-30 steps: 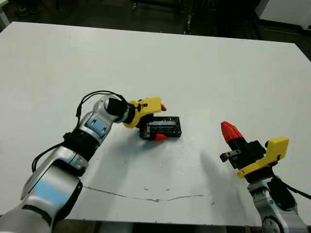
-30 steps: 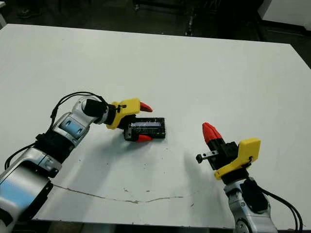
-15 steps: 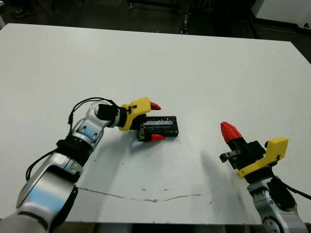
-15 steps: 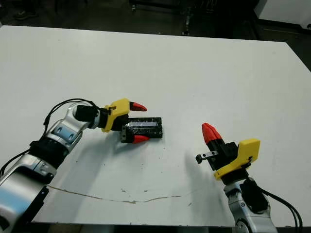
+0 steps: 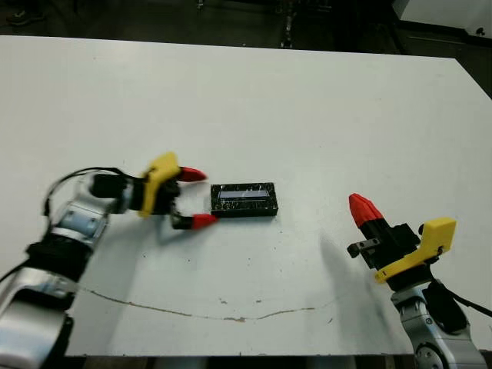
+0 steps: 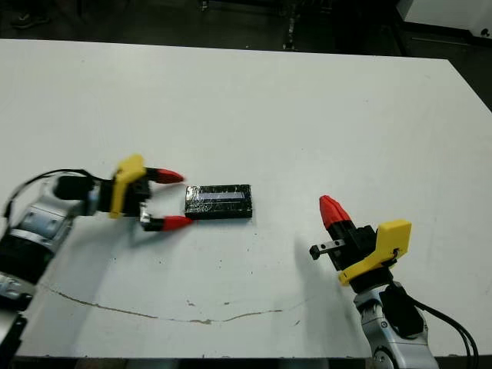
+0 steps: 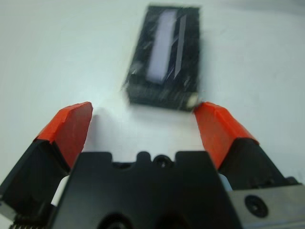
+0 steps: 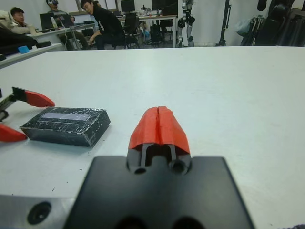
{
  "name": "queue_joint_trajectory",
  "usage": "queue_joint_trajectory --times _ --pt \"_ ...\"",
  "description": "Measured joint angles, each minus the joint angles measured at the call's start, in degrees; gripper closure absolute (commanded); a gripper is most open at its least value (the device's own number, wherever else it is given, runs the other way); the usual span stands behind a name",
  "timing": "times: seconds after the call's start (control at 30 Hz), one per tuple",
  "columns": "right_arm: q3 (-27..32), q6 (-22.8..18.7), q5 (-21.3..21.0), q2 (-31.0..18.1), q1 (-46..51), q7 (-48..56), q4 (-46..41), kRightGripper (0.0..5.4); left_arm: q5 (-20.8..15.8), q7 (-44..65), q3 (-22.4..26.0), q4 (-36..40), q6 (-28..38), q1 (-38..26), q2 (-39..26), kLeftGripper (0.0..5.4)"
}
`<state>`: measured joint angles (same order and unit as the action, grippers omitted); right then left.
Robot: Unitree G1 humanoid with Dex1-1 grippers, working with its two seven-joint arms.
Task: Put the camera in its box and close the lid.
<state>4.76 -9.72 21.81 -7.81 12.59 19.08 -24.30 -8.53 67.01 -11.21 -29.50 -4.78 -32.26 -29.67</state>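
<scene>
found the lid [image 5: 244, 200] lying flat on the white table [image 5: 307, 100], a little left of centre and below the middle of the frame, long sides running nearly level across the picture, a pale silvery strip showing along its glossy top. in the right wrist view showed up as a thick black block with wrapped, shiny sides.

found the left tool [image 5: 200, 198] at the lid's left, spread wide, one red fingertip [image 5: 194, 175] above and one below, both pointing toward the lid's short end. saw the lower tip reaching the lid's near left corner, but gripping nothing. half a second before, had straddled that same left end, one finger on each side of it; since then drawn back toward the left edge of the frame, with the arm lower and flatter along the table. noted the lid itself stayed nearly level over the same span.

found the right tool [image 5: 360, 204] at the lower right, well apart from the lid, red tips pressed together into one point, holding nothing, raised above the table. matched its earlier place and pose.

noted a thin dark crack line [image 5: 192, 307] across the table's near edge. made out seated people [image 8: 102, 19] far beyond the table in the right wrist view.
</scene>
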Motion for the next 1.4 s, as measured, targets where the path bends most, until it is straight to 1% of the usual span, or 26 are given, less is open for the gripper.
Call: queue_joint_trajectory --times 0.3,0.4,0.47,0.57,0.67,0.73,0.8,0.9,0.97,1.07,1.13,1.23,1.3,1.4 --pt "-0.14 0.00 0.04 0.00 -0.01 0.02 0.00 5.40 -0.27 -2.22 4.35 -2.35 -0.44 0.64 -2.71 0.01" --pt "-0.21 0.00 -0.05 0.00 0.01 0.00 0.00 5.40 -0.39 -4.55 6.52 -1.24 -1.88 1.37 -3.34 0.01" --pt "-0.27 0.00 -0.11 -0.02 0.04 -0.02 -0.02 5.40 -2.20 -6.84 9.18 2.95 -5.10 2.81 -3.55 0.01" --pt "-0.34 0.04 -0.05 -0.01 0.03 0.05 0.00 5.40 -5.38 -14.56 14.40 13.40 -9.05 5.76 -2.38 0.01" --pt "-0.40 0.06 0.02 0.00 -0.04 0.13 0.16 5.40 -8.09 -24.93 17.91 23.10 -13.19 8.95 2.64 0.28" --pt "-0.46 0.06 -0.05 -0.01 -0.02 0.13 0.28 5.40 -9.76 -31.73 18.51 29.12 -16.63 11.07 7.54 0.60" --pt "-0.45 0.06 -0.05 -0.02 0.01 0.12 0.36 5.40 -11.16 -36.03 17.95 33.95 -16.93 13.04 12.57 0.85" --pt "-0.48 0.06 -0.13 -0.02 -0.01 0.10 0.34 5.40 -12.11 -39.00 14.57 39.67 -16.15 15.42 18.33 1.34" --pt "-0.46 0.06 -0.08 -0.02 0.02 0.10 0.34 5.40 -11.78 -40.52 11.86 42.68 -15.85 16.61 20.50 1.60" --pt "-0.46 0.05 -0.02 -0.01 -0.01 0.08 0.33 5.40 -10.15 -42.82 7.20 45.57 -15.57 17.85 23.10 2.01" --pt "-0.45 0.05 -0.10 -0.01 -0.03 0.04 0.30 5.40 -9.07 -44.60 4.61 45.79 -15.85 18.40 24.66 2.32" --pt "-0.44 0.05 -0.12 -0.02 -0.03 0.01 0.30 5.40 -7.65 -46.75 2.01 45.15 -16.44 18.44 26.18 2.76" --pt "-0.44 0.05 -0.11 -0.02 -0.05 0.00 0.29 5.40 -6.01 -47.59 0.57 43.23 -15.95 18.43 26.73 3.01" --pt "-0.42 0.05 -0.04 -0.02 -0.06 0.01 0.29 5.40 -3.68 -48.47 -1.27 40.05 -14.77 18.40 27.66 3.52"
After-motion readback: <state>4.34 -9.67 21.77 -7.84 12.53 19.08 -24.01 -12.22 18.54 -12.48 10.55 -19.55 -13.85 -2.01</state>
